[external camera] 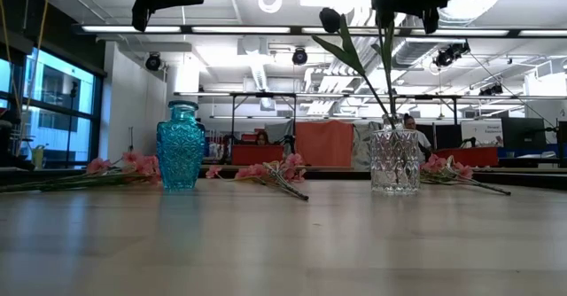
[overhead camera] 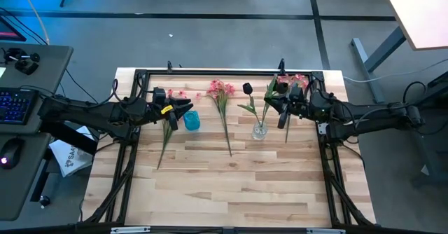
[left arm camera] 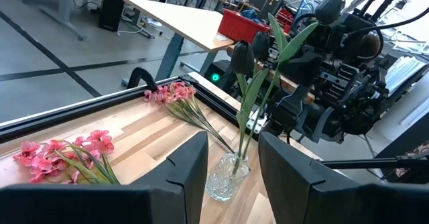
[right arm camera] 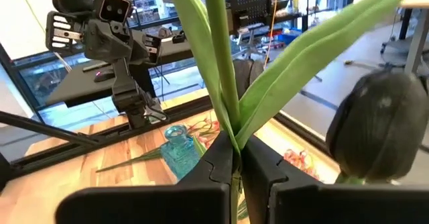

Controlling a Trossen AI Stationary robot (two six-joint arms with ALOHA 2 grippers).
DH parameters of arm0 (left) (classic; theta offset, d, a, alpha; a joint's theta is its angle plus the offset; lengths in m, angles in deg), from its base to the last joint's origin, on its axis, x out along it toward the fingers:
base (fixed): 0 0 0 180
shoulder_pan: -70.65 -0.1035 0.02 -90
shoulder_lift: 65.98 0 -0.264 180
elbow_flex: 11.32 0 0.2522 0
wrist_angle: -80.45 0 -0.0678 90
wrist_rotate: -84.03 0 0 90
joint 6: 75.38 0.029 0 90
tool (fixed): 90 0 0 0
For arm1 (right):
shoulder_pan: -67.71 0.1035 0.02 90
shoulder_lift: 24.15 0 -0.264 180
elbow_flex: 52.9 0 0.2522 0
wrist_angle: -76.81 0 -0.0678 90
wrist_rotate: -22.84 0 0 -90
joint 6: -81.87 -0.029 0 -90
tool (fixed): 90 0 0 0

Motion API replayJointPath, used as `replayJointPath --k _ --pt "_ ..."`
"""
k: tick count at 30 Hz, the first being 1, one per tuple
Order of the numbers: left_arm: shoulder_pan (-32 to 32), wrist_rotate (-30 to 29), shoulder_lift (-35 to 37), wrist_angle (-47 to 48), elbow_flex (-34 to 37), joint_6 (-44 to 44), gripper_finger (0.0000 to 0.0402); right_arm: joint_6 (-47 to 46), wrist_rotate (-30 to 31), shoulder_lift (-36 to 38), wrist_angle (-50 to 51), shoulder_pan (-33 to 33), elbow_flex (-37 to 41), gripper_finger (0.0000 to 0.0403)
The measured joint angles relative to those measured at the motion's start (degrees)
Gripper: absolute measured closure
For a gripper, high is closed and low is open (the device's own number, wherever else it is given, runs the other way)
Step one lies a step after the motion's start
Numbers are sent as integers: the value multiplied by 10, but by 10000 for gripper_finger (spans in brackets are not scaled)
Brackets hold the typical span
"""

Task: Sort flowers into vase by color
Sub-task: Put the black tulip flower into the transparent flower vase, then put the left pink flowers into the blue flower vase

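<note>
A clear glass vase (overhead camera: 259,130) (external camera: 394,161) stands on the table's right half. A near-black tulip (overhead camera: 247,88) (external camera: 330,19) leans in it by its stem. My right gripper (overhead camera: 275,103) (right arm camera: 236,162) is just above this vase, shut on a second tulip (left arm camera: 328,8). A blue vase (overhead camera: 191,120) (external camera: 181,145) stands left of centre. My left gripper (overhead camera: 185,109) (left arm camera: 231,177) hovers open above it, touching nothing. Pink sprays lie flat on the wood: one under the left arm (overhead camera: 166,132), one in the middle (overhead camera: 222,97), one by the far right edge (overhead camera: 297,80). My right gripper pinches the second tulip's green stem (right arm camera: 230,133) between its two fingers, at the place where the long leaves branch off. The fingers come level from the table's right side and lie across the stem. The tulip stands upright, and its lower stem (external camera: 386,83) runs down into the clear vase.
A black frame (overhead camera: 210,71) rims the wooden table. The near half of the table (overhead camera: 231,192) holds no objects. A keyboard and mouse sit on a side desk (overhead camera: 21,104) to the left. Office furniture and people show far behind in the low view.
</note>
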Motion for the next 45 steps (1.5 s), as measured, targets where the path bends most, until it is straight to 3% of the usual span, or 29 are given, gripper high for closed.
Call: replayJointPath --k 6,14,20,24,32,37,41,45 --pt "0 0 0 0 0 0 280 -47 -6 1 28 0 0 348" --pt "0 2 0 0 0 34 280 -94 -54 2 71 0 -1 207" --pt "0 3 3 -3 0 58 280 -95 -65 5 233 0 -61 120" --pt "0 3 9 -4 0 85 280 -94 -65 5 334 0 -117 96" --pt "0 3 33 0 -28 143 280 -93 -64 5 555 0 -230 94" --pt "0 3 22 146 -95 94 280 -135 -70 5 656 0 -292 93" --pt "7 77 -2 399 -134 -55 280 -179 -80 8 731 0 -326 93" --pt "29 126 -20 586 -111 -255 280 -196 -72 19 740 0 -324 93"
